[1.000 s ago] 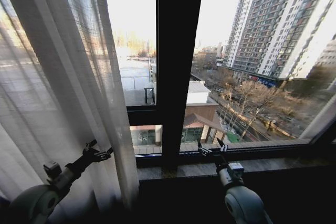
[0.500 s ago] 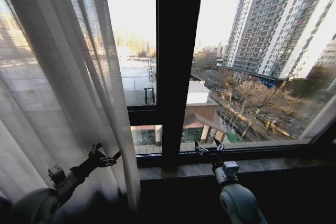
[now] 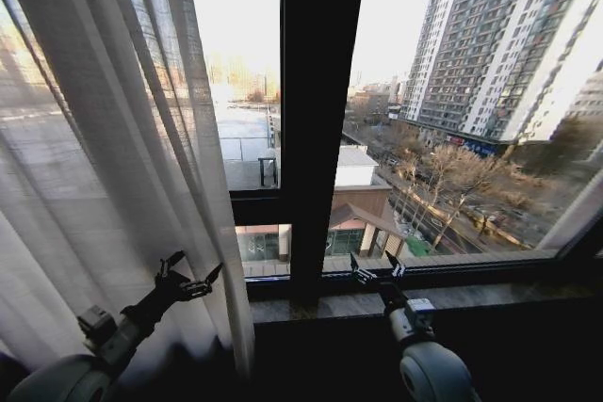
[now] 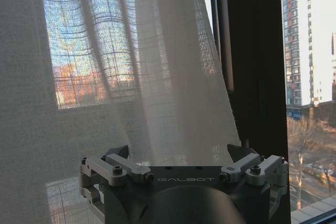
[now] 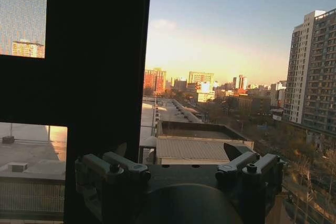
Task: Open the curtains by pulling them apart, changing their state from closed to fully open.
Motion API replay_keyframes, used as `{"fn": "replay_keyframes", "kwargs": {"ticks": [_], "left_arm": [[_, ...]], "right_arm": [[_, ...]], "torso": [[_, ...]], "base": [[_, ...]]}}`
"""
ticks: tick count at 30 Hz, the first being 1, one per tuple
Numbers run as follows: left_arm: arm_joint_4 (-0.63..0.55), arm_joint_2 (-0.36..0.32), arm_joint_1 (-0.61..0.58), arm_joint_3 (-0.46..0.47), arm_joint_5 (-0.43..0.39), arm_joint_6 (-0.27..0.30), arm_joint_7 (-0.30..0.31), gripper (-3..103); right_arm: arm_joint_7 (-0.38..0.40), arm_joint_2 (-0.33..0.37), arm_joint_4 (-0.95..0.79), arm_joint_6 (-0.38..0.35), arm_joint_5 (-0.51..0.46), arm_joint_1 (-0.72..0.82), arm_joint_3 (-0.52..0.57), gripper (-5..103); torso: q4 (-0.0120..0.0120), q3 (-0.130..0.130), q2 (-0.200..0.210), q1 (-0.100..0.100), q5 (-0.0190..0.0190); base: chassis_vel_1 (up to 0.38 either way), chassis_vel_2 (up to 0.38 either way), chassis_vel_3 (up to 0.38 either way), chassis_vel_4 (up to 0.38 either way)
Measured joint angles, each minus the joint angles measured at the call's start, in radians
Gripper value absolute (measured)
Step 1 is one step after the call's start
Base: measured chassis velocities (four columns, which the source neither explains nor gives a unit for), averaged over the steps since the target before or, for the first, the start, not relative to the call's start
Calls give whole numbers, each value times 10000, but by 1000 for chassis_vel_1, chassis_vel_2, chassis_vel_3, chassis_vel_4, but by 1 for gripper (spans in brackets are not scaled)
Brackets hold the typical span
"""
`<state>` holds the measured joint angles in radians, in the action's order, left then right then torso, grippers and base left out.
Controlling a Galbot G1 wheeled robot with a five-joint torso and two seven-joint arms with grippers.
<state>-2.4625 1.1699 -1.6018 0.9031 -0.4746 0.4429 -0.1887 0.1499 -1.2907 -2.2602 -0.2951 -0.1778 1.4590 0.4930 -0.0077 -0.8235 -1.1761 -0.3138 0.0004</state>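
Note:
The sheer white curtain [image 3: 104, 167] hangs in long pleats over the left part of the window, and its free edge falls just left of the dark centre post. My left gripper [image 3: 193, 275] is low against this panel near that edge, open. In the left wrist view a fold of the curtain [image 4: 173, 103] drops between the spread fingers [image 4: 119, 155] of the left gripper [image 4: 181, 156]. My right gripper [image 3: 375, 270] stands open over the window sill with nothing between its fingers, in front of bare glass. The right gripper [image 5: 181, 156] faces the post and the city.
A wide dark window post [image 3: 320, 120] stands in the middle, with a dark sill [image 3: 452, 298] below the glass. A pale slanted strip [image 3: 582, 209] shows at the far right edge. Buildings and bare trees lie outside.
My left gripper has shifted a little to the right along the curtain, and the curtain's lower edge has drifted right with it. The right gripper has barely moved.

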Motion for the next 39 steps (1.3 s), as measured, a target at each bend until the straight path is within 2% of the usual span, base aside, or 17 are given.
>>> {"fn": "replay_keyframes", "kwargs": {"ticks": [1, 2, 4, 10, 15, 22, 25, 28, 29, 33, 37, 38, 39], "left_arm": [[0, 0, 0, 0, 0, 0, 0, 100], [-294, 164, -23, -140, 0, 513, 628, 100], [-409, 292, -63, -219, 2, 886, 1046, 100], [-447, 267, -22, -323, -149, 948, 1751, 100], [-155, -64, 311, -555, -514, 459, 1972, 100], [1161, -851, 1001, -725, -612, -116, 2351, 100], [1383, -980, 1093, -710, -661, -225, 2327, 100], [1999, -1405, 1396, -712, -935, -396, 1673, 100], [2261, -1612, 1513, -724, -1024, -452, 1284, 100], [2833, -1963, 1803, -778, -1222, -547, 804, 100], [3100, -2049, 2002, -839, -1321, -640, 709, 100], [3157, -2047, 2045, -866, -1320, -677, 715, 94], [3157, -2047, 2045, -866, -1320, -677, 715, 94]], "right_arm": [[0, 0, 0, 0, 0, 0, 0, 100], [-2, 17, -46, 29, -5, 59, 5, 100], [-17, 39, -95, 88, -13, 131, 4, 100], [-71, 66, -68, 176, -39, 100, -54, 100], [-104, 104, 80, 186, -83, -190, -112, 100], [-84, 255, 423, 186, -359, -856, -150, 100], [-80, 268, 497, 186, -372, -955, -176, 100], [-65, 281, 708, 182, -389, -1206, -231, 100], [-59, 291, 796, 180, -399, -1300, -231, 100], [-48, 307, 1028, 180, -415, -1486, -178, 100], [-43, 262, 1226, 180, -417, -1578, -167, 100], [-41, 243, 1266, 180, -417, -1595, -173, 100], [-41, 243, 1266, 180, -417, -1595, -173, 100]], "torso": [[0, 0, 0, 0, 0], [1, 0, 0, 0, 0], [0, 0, 0, 0, -1], [0, 0, 0, 0, -2], [1, 0, 0, 1, -1], [1, -1, 1, -1, -5], [0, -1, 0, -1, -5], [1, -1, 0, 0, -3], [0, -1, 1, -1, -3], [0, -2, 1, -1, -3], [0, -1, 1, -1, -3], [0, -2, 1, -1, -2], [0, -2, 1, -1, -2]], "base": [[0, 0, 0, 0], [0, 0, 0, 0], [0, 0, 0, 0], [0, 0, 0, 0], [0, 0, 0, 0], [0, 0, 0, 0], [0, 0, 0, 0], [0, 0, 0, 0], [0, 0, 0, 0], [0, 0, 0, 0], [0, 0, 0, 0], [0, 0, 0, 0], [0, 0, 0, 0]]}}
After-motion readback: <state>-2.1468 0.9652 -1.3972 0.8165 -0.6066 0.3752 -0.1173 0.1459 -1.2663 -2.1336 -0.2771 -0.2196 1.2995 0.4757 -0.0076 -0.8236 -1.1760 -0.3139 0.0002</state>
